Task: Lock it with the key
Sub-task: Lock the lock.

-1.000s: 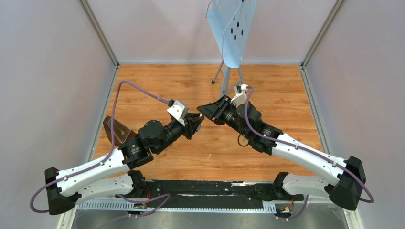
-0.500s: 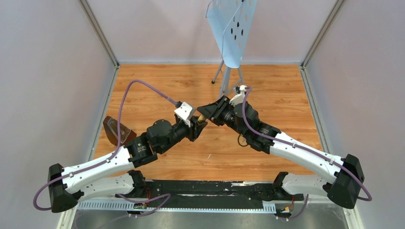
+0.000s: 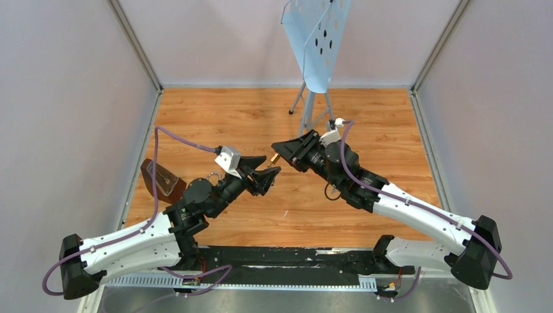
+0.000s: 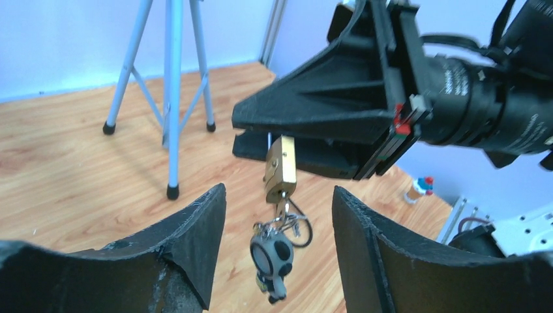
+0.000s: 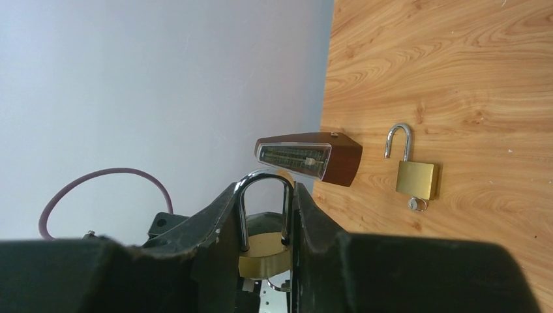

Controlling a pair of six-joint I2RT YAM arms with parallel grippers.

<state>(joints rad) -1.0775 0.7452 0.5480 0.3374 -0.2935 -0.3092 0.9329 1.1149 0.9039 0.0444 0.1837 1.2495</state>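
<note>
Sitting in the keyhole of an open-shackle brass padlock point(image 5: 416, 180), the key point(image 5: 417, 205) is lying with it flat on the tabletop point(image 5: 456, 78) near the left edge, just beside a brown box point(image 5: 306, 158). Right hand point(image 5: 265, 195) is clamping a second padlock point(image 4: 280, 168), fob bunch point(image 4: 270, 255) dangling below. Left hand point(image 4: 277, 195) is gaping wide, empty.

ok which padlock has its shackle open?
The brass padlock lying on the table: one shackle leg stands free of the body. The held padlock, in the right gripper, has both legs seated.
</note>
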